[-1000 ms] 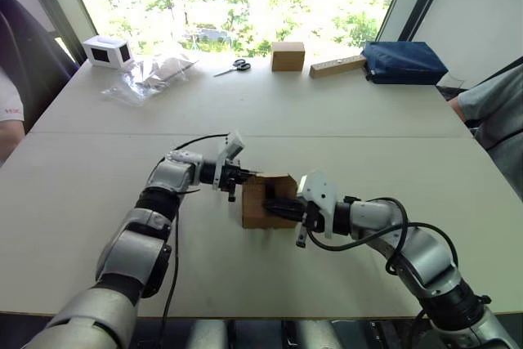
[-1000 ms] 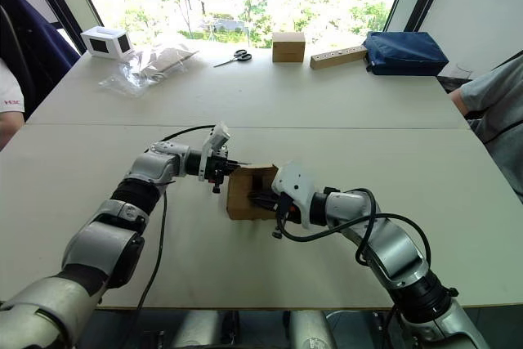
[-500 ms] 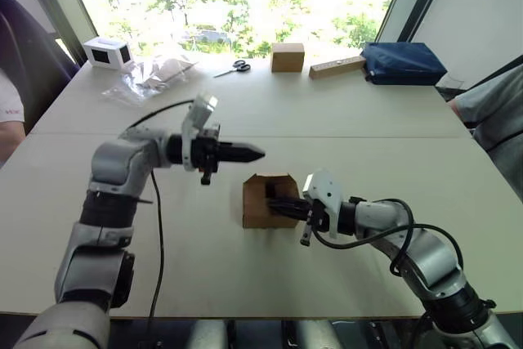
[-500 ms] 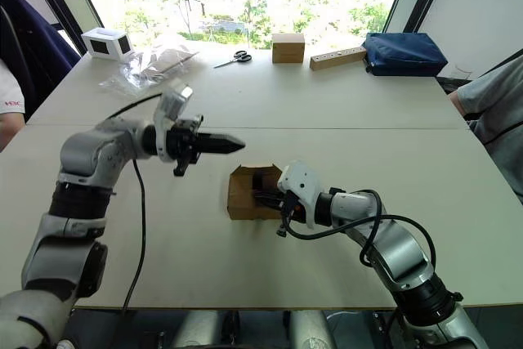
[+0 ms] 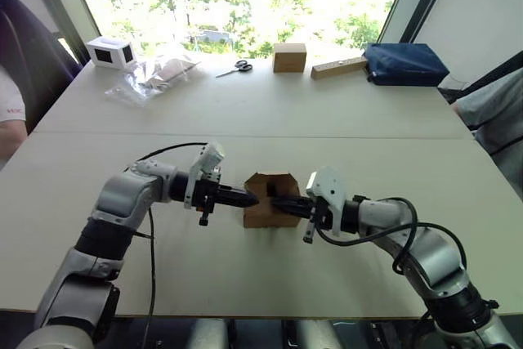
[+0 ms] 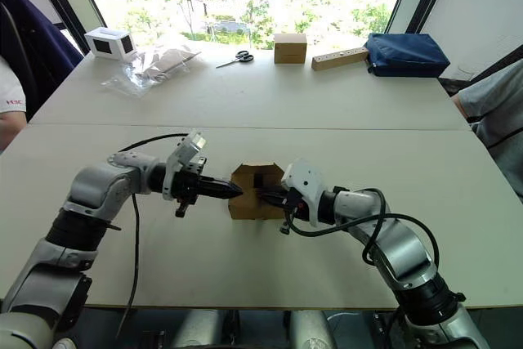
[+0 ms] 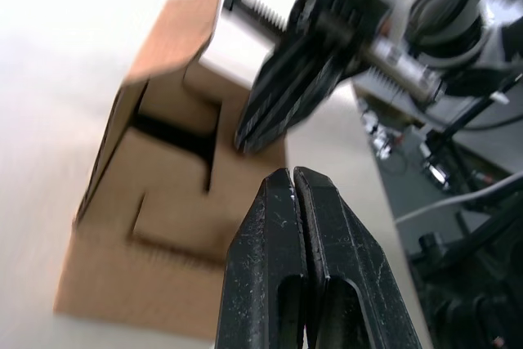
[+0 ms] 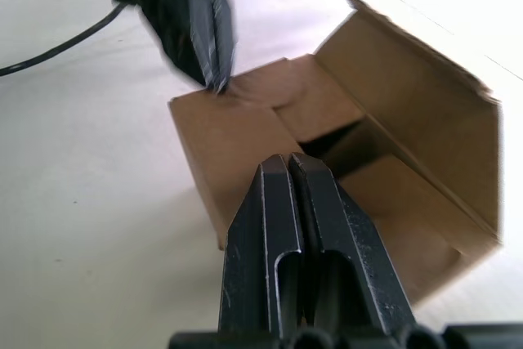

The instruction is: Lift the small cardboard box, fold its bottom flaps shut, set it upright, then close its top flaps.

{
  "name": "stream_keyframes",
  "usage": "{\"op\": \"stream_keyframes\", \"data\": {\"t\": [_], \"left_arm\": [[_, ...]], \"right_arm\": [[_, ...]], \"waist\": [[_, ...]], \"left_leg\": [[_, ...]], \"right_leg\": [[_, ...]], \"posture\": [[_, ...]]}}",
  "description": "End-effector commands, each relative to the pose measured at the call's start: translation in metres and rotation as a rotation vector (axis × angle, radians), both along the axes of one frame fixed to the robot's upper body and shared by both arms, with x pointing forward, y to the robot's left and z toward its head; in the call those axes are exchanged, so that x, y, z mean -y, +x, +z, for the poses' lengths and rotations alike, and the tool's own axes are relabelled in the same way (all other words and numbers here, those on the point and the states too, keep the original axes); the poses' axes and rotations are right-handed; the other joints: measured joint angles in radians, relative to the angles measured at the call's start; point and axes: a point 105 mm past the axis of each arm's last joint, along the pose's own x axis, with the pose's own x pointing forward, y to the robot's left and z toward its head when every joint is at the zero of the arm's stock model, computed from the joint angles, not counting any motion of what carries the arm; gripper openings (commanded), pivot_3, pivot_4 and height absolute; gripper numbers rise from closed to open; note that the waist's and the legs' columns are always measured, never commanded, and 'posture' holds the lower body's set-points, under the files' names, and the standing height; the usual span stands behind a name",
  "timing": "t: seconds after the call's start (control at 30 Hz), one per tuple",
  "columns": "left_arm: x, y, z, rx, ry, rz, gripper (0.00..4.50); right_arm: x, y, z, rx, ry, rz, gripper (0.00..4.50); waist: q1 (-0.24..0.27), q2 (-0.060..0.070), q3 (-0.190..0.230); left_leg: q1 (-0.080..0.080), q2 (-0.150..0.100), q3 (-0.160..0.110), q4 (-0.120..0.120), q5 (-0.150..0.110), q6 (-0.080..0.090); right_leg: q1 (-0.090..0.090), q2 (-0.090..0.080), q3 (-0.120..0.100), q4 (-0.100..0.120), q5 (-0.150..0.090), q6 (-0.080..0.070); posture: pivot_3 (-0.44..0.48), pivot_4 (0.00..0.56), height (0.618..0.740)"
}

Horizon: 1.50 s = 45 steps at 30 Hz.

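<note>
The small cardboard box (image 5: 263, 212) rests on the table between my two arms, its upward end showing flaps folded inward with a dark gap between them. One flap (image 8: 409, 112) still stands up on the far side. My left gripper (image 5: 252, 199) is shut, its tip touching the box's left top edge. My right gripper (image 5: 276, 200) is shut too, its tip pressing on the flaps from the right. In the left wrist view my shut fingers (image 7: 292, 181) point at the flaps, with the right gripper (image 7: 270, 116) opposite.
Along the far edge lie a white box (image 5: 109, 51), a plastic bag (image 5: 155, 75), scissors (image 5: 233, 69), a small brown cube (image 5: 289, 57), a long strip (image 5: 337, 66) and a blue bag (image 5: 404, 63). A person sits at each side: left (image 5: 8, 112) and right (image 5: 490, 108).
My left gripper, raised and clear of the box half a second ago, has come back down to the box's left top edge. The right gripper stays at the flaps.
</note>
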Motion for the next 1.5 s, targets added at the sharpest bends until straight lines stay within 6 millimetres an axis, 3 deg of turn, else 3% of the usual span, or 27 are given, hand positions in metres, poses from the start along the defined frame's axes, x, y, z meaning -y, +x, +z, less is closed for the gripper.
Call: {"op": "stream_keyframes", "data": {"t": [0.03,0.27,0.4,0.47,0.6,0.7,1.07,1.27,1.4,1.5], "left_arm": [[0.000,0.001,0.003,0.041,0.006,-0.011,0.03],[0.002,0.002,0.001,0.054,0.009,-0.001,0.03],[0.003,0.003,0.001,0.062,0.006,0.003,0.03],[0.004,0.003,0.002,0.065,0.002,0.007,0.03],[0.006,0.003,0.002,0.070,-0.001,0.008,0.03],[0.007,0.003,0.001,0.073,-0.001,0.011,0.03],[0.005,0.000,0.008,0.071,-0.028,0.027,0.03],[-0.011,-0.007,0.012,0.060,0.006,-0.012,0.03],[-0.020,0.005,0.022,0.085,0.009,0.001,0.03],[-0.006,0.022,0.035,0.100,-0.059,0.036,0.03]], "right_arm": [[0.002,-0.001,0.029,0.080,0.040,-0.002,0.00],[0.001,-0.012,0.064,0.125,0.047,0.091,0.00],[-0.005,-0.002,0.076,0.140,0.055,0.113,0.00],[-0.008,0.005,0.073,0.142,0.042,0.116,0.00],[-0.016,0.040,0.058,0.136,0.011,0.083,0.00],[-0.018,0.051,0.045,0.113,-0.011,0.081,0.00],[-0.015,0.019,0.003,-0.002,-0.071,0.162,0.00],[-0.011,0.017,-0.001,-0.008,-0.070,0.136,0.00],[-0.008,0.016,0.000,0.003,-0.072,0.112,0.00],[-0.007,0.012,0.001,0.008,-0.070,0.107,0.00]], "waist": [[0.000,0.000,0.000],[0.000,0.000,0.000],[-0.001,0.000,0.000],[-0.001,0.000,0.000],[-0.002,0.000,0.000],[0.000,0.000,0.000],[-0.001,0.001,0.000],[-0.005,0.001,0.000],[-0.003,0.001,0.000],[0.010,0.000,0.000]], "left_leg": [[0.000,0.000,0.000,0.000,0.000,0.000],[0.000,0.000,0.000,0.000,0.000,0.000],[0.000,0.000,0.000,0.000,0.000,0.000],[0.000,0.000,0.000,0.000,0.000,0.000],[0.000,0.000,0.001,0.000,0.000,0.000],[0.000,0.000,0.001,0.000,0.000,0.000],[-0.001,0.000,0.000,0.000,0.000,0.000],[0.000,0.001,0.001,0.000,0.000,0.000],[0.000,0.001,0.000,-0.001,0.000,0.000],[-0.001,0.000,0.000,0.000,0.000,0.000]], "right_leg": [[0.000,0.000,0.000,0.000,0.000,0.000],[0.000,-0.001,0.000,0.000,0.000,0.000],[0.000,0.000,0.000,0.000,0.000,0.000],[0.000,0.000,0.000,0.000,0.000,0.000],[0.000,-0.001,0.000,0.000,0.000,0.000],[0.000,0.000,0.000,0.000,0.000,0.000],[-0.001,-0.001,0.000,0.000,0.000,0.000],[-0.001,0.000,0.000,0.001,0.000,0.000],[-0.001,0.000,0.000,0.000,0.000,0.000],[-0.001,-0.001,-0.001,0.000,0.000,0.000]], "posture": [[0.000,0.150,0.740],[0.000,0.150,0.740],[0.000,0.150,0.740],[0.000,0.150,0.740],[0.000,0.150,0.740],[0.000,0.150,0.740],[0.000,0.150,0.740],[0.000,0.150,0.740],[0.000,0.150,0.740],[0.000,0.150,0.740]]}}
